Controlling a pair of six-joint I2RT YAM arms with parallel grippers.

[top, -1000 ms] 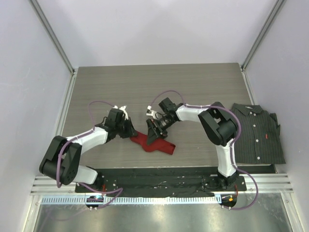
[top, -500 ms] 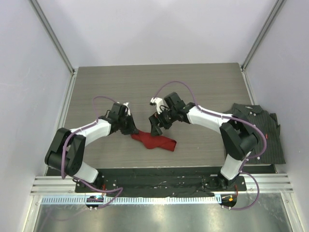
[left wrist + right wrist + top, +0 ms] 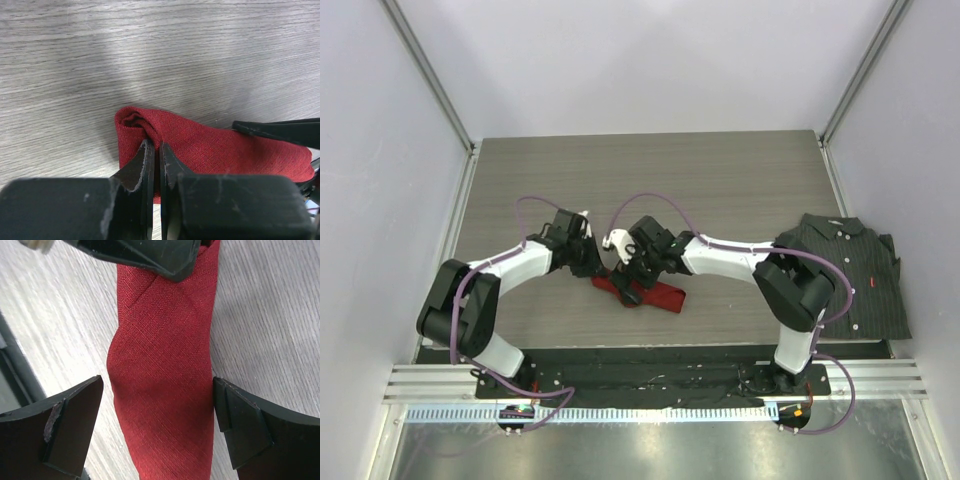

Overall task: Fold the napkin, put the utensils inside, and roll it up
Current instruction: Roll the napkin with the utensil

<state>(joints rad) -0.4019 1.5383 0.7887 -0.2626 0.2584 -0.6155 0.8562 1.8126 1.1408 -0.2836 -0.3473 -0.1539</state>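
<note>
The deep-red napkin (image 3: 652, 294) lies as a narrow rolled strip near the table's front edge. My left gripper (image 3: 599, 268) is at the roll's left end; in the left wrist view its jaws (image 3: 155, 152) are shut on a fold of the napkin (image 3: 225, 150). My right gripper (image 3: 626, 281) hovers over the roll just right of the left one. In the right wrist view it (image 3: 156, 390) is open, its fingers straddling the napkin (image 3: 165, 365) without touching it. No wooden utensils are in view; they are hidden or out of view.
A dark pinstriped shirt (image 3: 848, 275) lies folded at the table's right edge. The black base rail (image 3: 650, 375) runs along the front. Grey walls enclose the table on three sides.
My right gripper barely moved from its place over the roll. The napkin now looks about the same as before. My left gripper barely moved.
</note>
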